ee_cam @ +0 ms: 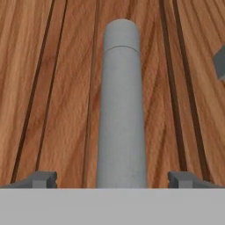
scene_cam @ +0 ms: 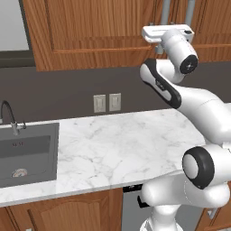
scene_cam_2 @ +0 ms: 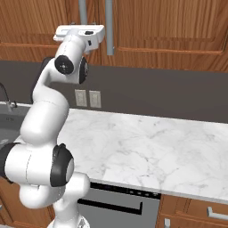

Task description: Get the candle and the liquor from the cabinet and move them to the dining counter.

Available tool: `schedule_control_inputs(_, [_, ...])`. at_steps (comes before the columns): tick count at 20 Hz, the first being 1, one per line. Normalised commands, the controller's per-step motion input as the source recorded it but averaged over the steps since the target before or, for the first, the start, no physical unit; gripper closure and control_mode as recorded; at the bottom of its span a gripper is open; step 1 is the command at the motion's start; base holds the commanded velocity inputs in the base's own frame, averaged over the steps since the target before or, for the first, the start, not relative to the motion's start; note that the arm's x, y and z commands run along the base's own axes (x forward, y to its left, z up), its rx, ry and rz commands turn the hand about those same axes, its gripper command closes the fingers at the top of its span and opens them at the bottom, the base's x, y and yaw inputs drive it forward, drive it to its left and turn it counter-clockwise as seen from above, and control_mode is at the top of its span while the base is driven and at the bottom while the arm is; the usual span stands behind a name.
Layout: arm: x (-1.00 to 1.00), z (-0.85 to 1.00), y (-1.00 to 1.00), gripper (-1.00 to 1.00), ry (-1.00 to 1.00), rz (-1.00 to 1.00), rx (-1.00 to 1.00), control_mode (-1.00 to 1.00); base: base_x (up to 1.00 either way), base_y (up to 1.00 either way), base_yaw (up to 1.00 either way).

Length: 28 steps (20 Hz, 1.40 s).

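The pincer [ee_cam: 112, 179] stands apart, its tips on either side of the grey bar handle [ee_cam: 121, 105] on the closed cabinet [ee_cam: 52, 88].

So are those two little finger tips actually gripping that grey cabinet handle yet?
Apart. In the hand view the handle runs up between the open gripper, with bare wood showing between it and each finger tip.

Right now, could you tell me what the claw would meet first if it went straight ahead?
Most likely the grey bar handle of the cabinet: it sits between the open claw's fingertips, with the wooden door right behind.
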Motion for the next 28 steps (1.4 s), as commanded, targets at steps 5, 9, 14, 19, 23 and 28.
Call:
schedule_control_inputs(5, [0.26,0.00,0.00,-1.00,0.03,0.00,0.00,-1.00,0.00,0.00,0.00])
schedule_control_inputs(9, [0.16,0.00,0.00,1.00,0.03,0.00,0.00,-1.00,0.00,0.00,0.00])
schedule_control_inputs(14, [0.06,0.00,0.00,1.00,0.02,0.00,0.00,-1.00,0.00,0.00,0.00])
schedule_control_inputs(19, [0.00,0.00,0.00,1.00,0.00,0.00,0.00,-1.00,0.00,0.00,0.00])
schedule_control_inputs(23, [0.00,0.00,0.00,1.00,0.00,0.00,0.00,-1.00,0.00,0.00,0.00])
schedule_control_inputs(28, [-0.03,0.00,0.00,1.00,0.00,0.00,0.00,-1.00,0.00,0.00,0.00])
